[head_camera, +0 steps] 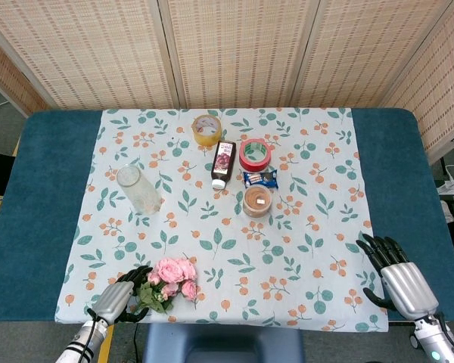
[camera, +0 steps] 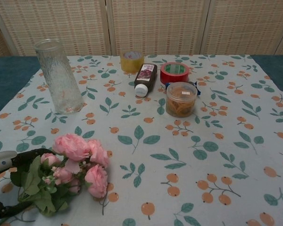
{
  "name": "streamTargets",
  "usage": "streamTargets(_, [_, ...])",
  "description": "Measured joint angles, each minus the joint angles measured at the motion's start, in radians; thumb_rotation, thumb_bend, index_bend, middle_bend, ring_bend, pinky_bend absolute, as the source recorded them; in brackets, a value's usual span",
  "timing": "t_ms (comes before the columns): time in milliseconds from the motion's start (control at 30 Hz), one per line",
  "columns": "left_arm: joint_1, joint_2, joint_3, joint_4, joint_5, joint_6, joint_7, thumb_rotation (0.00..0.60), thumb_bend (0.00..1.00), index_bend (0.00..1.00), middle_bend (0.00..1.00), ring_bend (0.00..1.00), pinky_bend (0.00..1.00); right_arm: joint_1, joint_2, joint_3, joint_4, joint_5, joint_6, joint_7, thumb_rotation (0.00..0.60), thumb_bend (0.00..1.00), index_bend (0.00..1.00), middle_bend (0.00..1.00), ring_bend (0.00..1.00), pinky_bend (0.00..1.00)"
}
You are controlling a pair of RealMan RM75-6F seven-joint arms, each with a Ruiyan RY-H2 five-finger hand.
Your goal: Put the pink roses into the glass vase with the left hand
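The pink roses lie on the floral cloth near the table's front left edge, stems pointing left. My left hand has come in from the left; one finger arches over the green leaves and the thumb lies below the stems, still apart from each other. The glass vase stands upright and empty at the left, well behind the roses. My right hand rests at the front right with its fingers spread and holds nothing. It is outside the chest view.
Behind the middle of the cloth are a yellow tape roll, a dark bottle lying down, a red tape roll, a blue snack packet and a lidded plastic jar. The table's front edge runs just below the roses.
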Motion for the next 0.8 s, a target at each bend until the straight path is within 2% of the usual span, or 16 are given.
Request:
streamTargets(233, [-0.028, -0.044, -0.024, 0.039, -0.055, -0.024, 0.016, 0.6, 0.36, 0.01, 0.0, 0.0, 0.11, 0.002, -0.004, 0.004, 0.0, 0.012, -0.007, -0.009, 0.6, 0.18, 0.0, 0.0, 0.0, 0.0])
streamTargets(400, [-0.046, -0.066, -0.036, 0.069, -0.064, -0.037, 0.02, 0.6, 0.36, 0.09, 0.01, 0.0, 0.1, 0.003, -0.005, 0.004, -0.001, 0.015, -0.012, -0.014, 0.6, 0.18, 0.0, 0.0, 0.0, 0.0])
streamTargets(533, [-0.058, -0.087, -0.05, 0.107, -0.068, -0.038, 0.022, 0.6, 0.36, 0.19, 0.14, 0.02, 0.09, 0.005, -0.005, 0.006, 0.0, 0.021, -0.018, -0.014, 0.6, 0.18, 0.0, 0.0, 0.0, 0.0])
streamTargets(700, [-0.068, -0.106, -0.052, 0.132, -0.067, -0.051, 0.006, 0.6, 0.37, 0.3, 0.27, 0.14, 0.1, 0.007, -0.004, 0.009, 0.0, 0.028, -0.021, -0.009, 0.6, 0.18, 0.0, 0.0, 0.0, 0.0])
streamTargets(800, [-0.066, -0.118, -0.05, 0.142, -0.051, -0.048, -0.005, 0.6, 0.4, 0.37, 0.35, 0.2, 0.15, 0.008, -0.002, 0.009, 0.0, 0.029, -0.022, -0.005, 0.6, 0.18, 0.0, 0.0, 0.0, 0.0])
